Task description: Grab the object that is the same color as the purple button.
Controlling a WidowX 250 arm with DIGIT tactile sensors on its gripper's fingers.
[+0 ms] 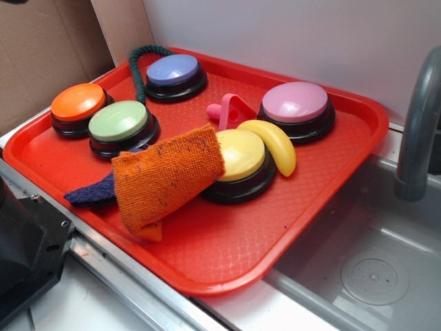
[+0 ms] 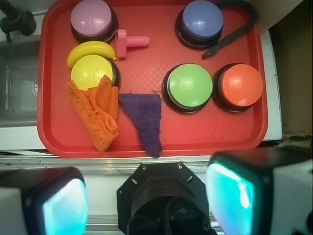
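Note:
The object, a small dark purple knitted cloth [image 2: 144, 117], lies flat on the red tray [image 2: 215, 137] near its front edge. In the exterior view the cloth [image 1: 93, 193] is partly hidden behind an orange cloth [image 1: 165, 176]. The purple button [image 2: 199, 20] [image 1: 173, 70] stands at the tray's far side. My gripper [image 2: 146, 200] hovers high above the robot's black base [image 2: 164, 200], short of the tray and apart from the cloth. It is open, with its fingers [image 2: 230, 196] spread wide and nothing held. The gripper is out of the exterior view.
Orange [image 2: 241, 84], green [image 2: 190, 86], yellow [image 2: 92, 72] and pink [image 2: 91, 17] buttons stand on the tray. A banana [image 2: 90, 50], a pink plastic piece [image 2: 128, 42] and a dark green rope [image 2: 234, 27] also lie there. A sink [image 1: 372, 269] and faucet [image 1: 417, 131] adjoin the tray.

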